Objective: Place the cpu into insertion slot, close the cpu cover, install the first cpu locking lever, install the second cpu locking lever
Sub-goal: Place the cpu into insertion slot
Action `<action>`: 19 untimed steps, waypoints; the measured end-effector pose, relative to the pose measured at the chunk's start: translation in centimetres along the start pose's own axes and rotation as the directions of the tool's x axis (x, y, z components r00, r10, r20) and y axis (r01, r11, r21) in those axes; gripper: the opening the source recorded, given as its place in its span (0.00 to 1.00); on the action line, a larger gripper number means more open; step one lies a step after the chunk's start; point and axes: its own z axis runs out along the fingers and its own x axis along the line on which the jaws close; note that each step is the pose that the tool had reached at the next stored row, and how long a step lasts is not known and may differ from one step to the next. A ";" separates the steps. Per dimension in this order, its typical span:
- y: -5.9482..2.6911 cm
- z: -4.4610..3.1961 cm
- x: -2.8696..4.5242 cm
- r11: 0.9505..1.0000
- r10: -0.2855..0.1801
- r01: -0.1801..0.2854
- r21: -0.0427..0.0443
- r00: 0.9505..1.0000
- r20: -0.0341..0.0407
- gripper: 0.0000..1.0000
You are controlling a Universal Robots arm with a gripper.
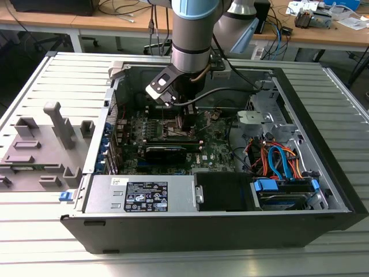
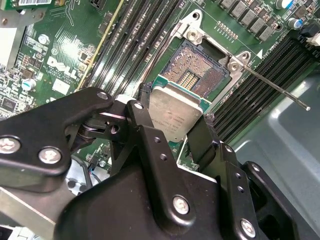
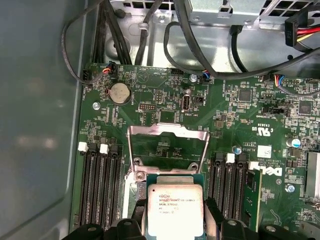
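Observation:
My gripper (image 2: 175,122) is shut on the cpu (image 2: 172,107), a flat square chip with a pale silver top, clamped by two opposite edges between black fingers (image 2: 145,132). The chip hangs just beside and above the open insertion slot (image 2: 197,75), whose gold contact field lies bare. In the first wrist view the cpu (image 3: 175,207) sits between the fingertips of the gripper (image 3: 175,217), with the cpu cover (image 3: 167,131) swung open beyond it, a silvery frame with a window. A thin locking lever (image 2: 275,90) sticks out, unlatched. In the exterior view the gripper (image 1: 181,118) reaches down into the case.
The green motherboard (image 1: 213,144) lies inside an open black computer case (image 1: 323,190). Black memory slots (image 3: 97,185) flank the socket on both sides. A power supply (image 1: 144,193) is at the front, with orange and blue cables (image 1: 277,161) on the exterior view's right. A grey fixture (image 1: 40,144) stands outside the case.

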 end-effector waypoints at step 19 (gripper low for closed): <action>0.00 0.30 -0.01 0.998 0.064 -0.064 -0.001 0.998 0.001 0.55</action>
